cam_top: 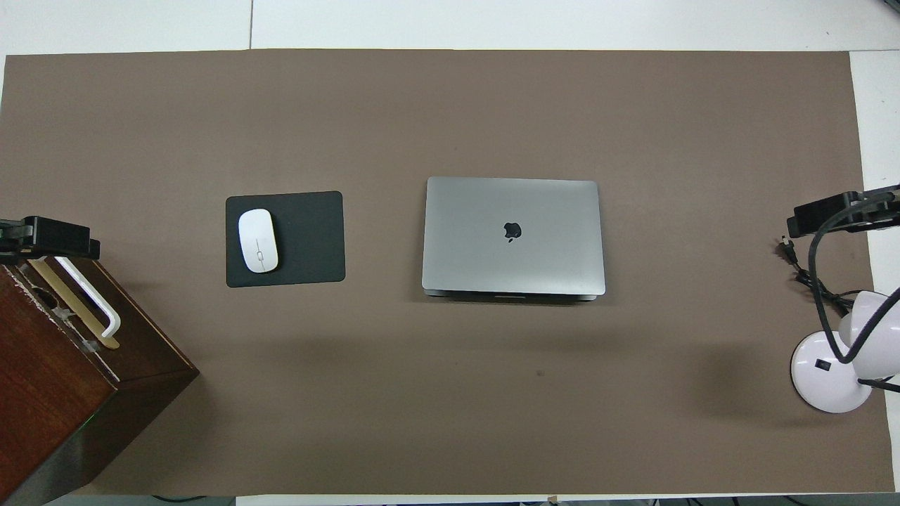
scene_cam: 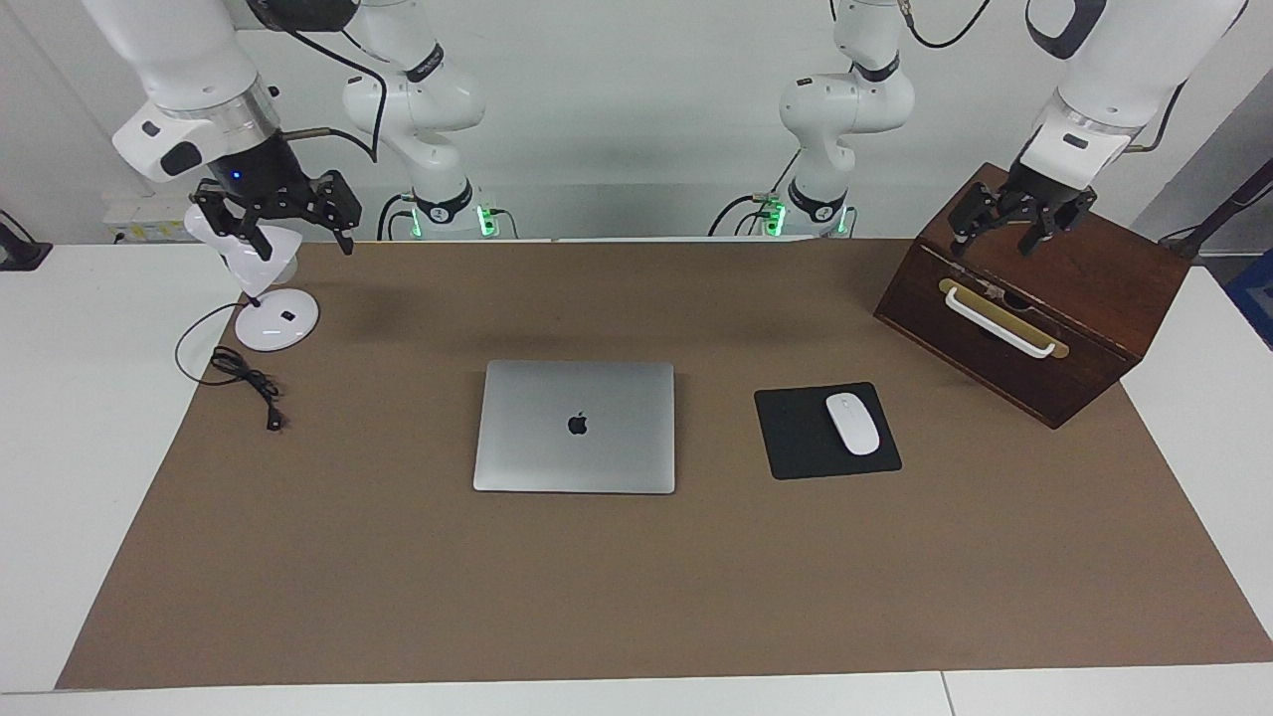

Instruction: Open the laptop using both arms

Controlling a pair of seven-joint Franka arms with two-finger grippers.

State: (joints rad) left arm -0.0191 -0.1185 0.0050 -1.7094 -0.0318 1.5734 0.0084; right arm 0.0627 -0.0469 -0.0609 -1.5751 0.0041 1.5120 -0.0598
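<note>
Closed laptop point(scene_cam: 575, 426) mid-tabletop, long axis across | your left tool point(scene_cam: 1020, 214) over wooden box point(scene_cam: 1034, 298), right tool point(scene_cam: 276, 211) over lamp point(scene_cam: 261, 278) | both open, empty, well apart from it

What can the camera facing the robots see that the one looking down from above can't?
Only the facing view shows much of the white arms, their bases with green lights, the wall, and both open grippers: the right gripper over the desk lamp, the left gripper over the wooden box.

Only the overhead view shows the laptop's thin edge nearest the robots, with the lid shut.

Both show the closed laptop, the white mouse on its black mouse pad, the lamp's cable and the brown mat.
</note>
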